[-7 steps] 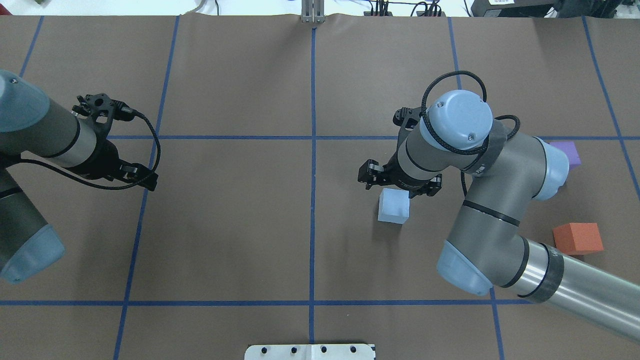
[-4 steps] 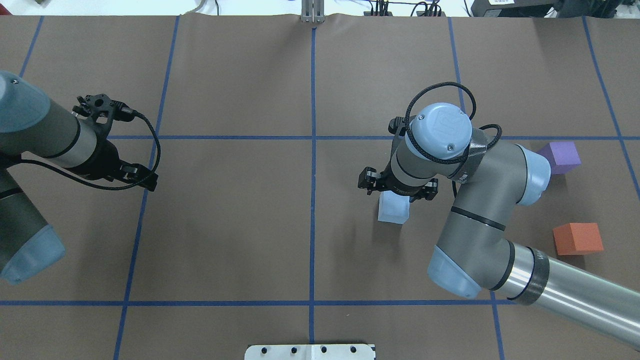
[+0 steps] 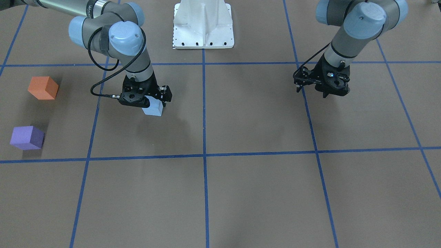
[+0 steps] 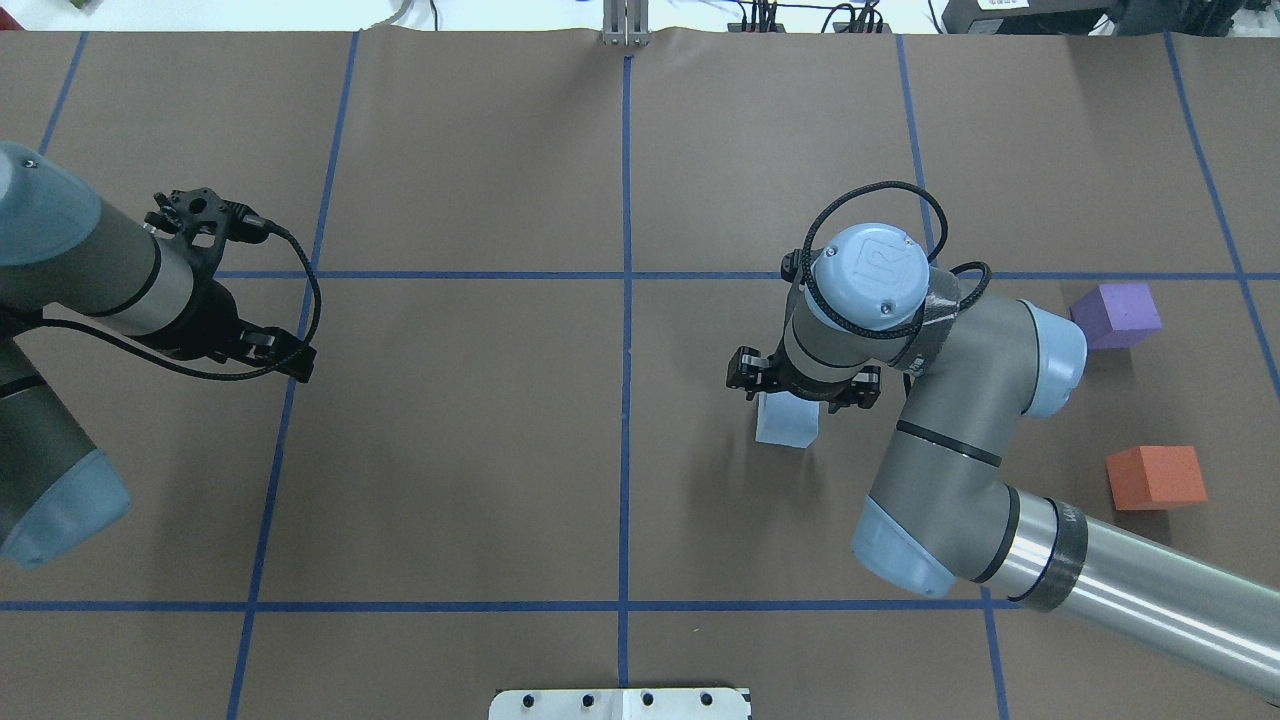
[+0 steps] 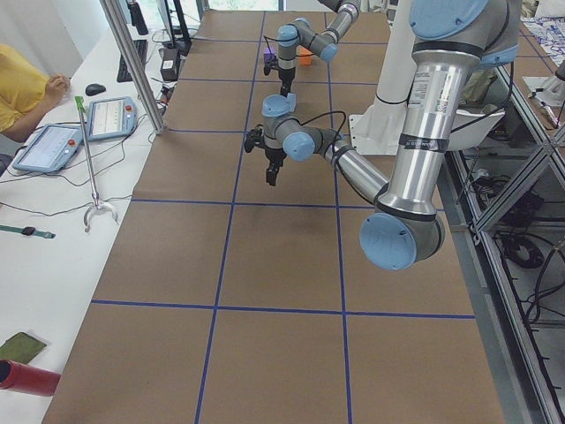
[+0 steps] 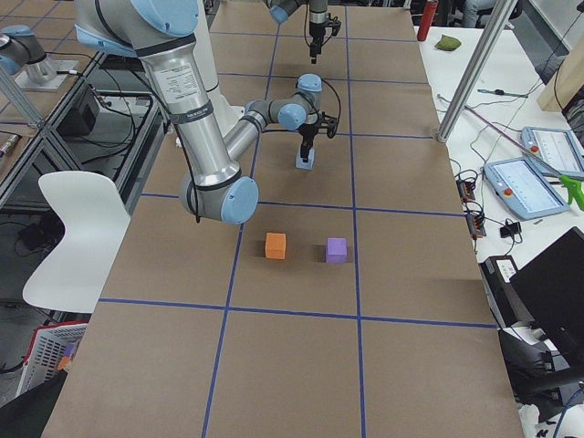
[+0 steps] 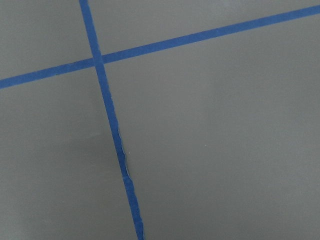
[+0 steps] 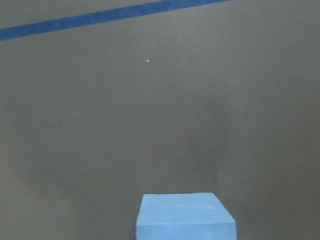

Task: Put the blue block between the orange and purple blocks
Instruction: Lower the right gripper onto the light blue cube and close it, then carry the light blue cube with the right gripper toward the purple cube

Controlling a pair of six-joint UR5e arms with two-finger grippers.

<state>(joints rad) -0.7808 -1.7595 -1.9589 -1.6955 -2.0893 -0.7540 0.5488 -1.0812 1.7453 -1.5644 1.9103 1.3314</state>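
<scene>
The light blue block [image 4: 787, 422] stands on the brown table right of the centre line; it also shows in the front view [image 3: 154, 109] and at the bottom of the right wrist view [image 8: 185, 217]. My right gripper [image 4: 800, 392] hangs straight down over the block's far side, jaws apparently open; its fingertips are hidden by the wrist. The purple block [image 4: 1117, 315] and the orange block [image 4: 1155, 477] sit apart at the far right, with a bare gap between them. My left gripper [image 4: 290, 362] looks open and empty over the left of the table.
Blue tape lines [image 4: 625, 300] split the table into squares. The white robot base plate [image 3: 203, 24] is at the robot's side of the table. My right forearm [image 4: 1150, 590] reaches in below the orange block. An operator in yellow [image 5: 22, 88] sits beyond the far edge.
My right arm has moved down, bringing its gripper closer over the blue block. The block and my left arm have not moved.
</scene>
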